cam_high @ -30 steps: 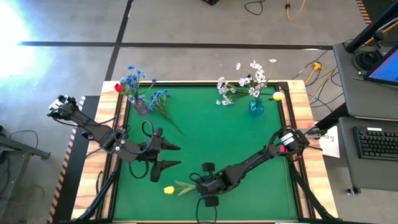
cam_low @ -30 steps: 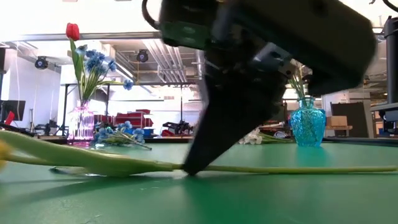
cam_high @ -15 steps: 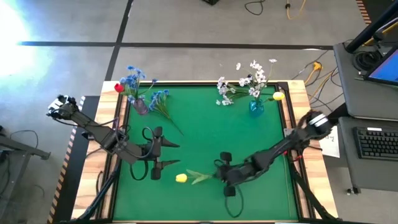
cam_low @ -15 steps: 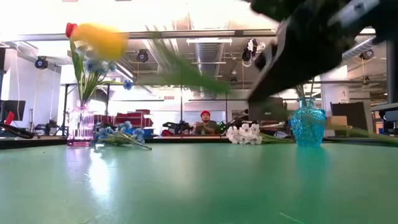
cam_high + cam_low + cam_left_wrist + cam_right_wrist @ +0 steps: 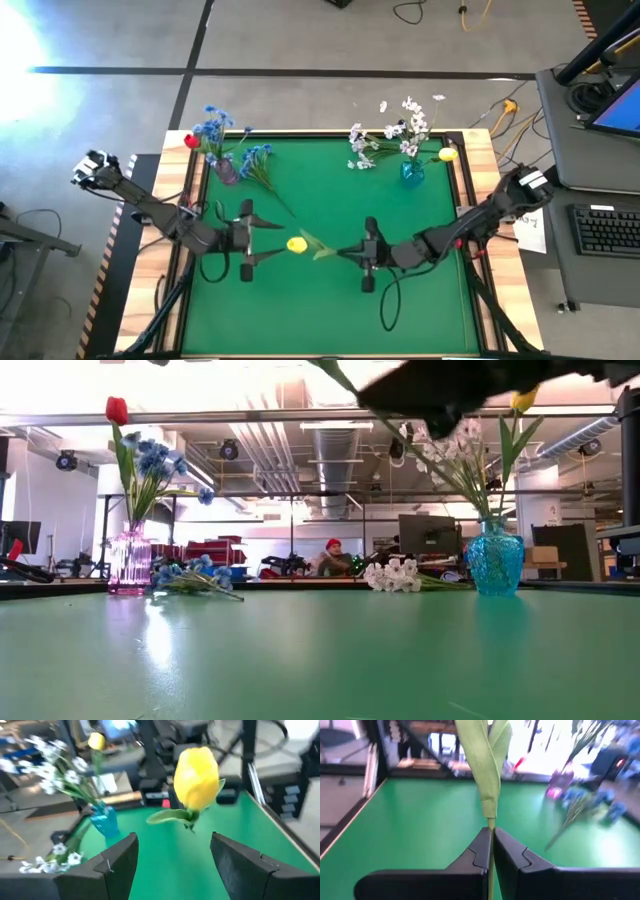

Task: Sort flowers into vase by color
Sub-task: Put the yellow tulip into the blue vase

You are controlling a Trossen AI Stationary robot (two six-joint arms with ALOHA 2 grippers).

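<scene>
Above the table [image 5: 330, 310], the right gripper [image 5: 345, 251] pinches a yellow tulip [image 5: 296, 244] by its stem, bloom just beyond the left gripper's [image 5: 272, 240] spread fingers. Held so far from the bloom, the thin stem could swing or slip, spoiling a handover.

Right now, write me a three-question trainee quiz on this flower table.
1. True or false: the right gripper is shut on the stem of the yellow tulip.
2. Which vase already holds a yellow tulip? A) the pink vase B) the blue vase C) neither
3. Fill in: the left gripper stands ____, its fingertips just short of the held bloom.

Key:
1. True; the stem runs up from between the closed fingers.
2. B; the pink vase holds blue flowers and a red tulip.
3. open
</scene>
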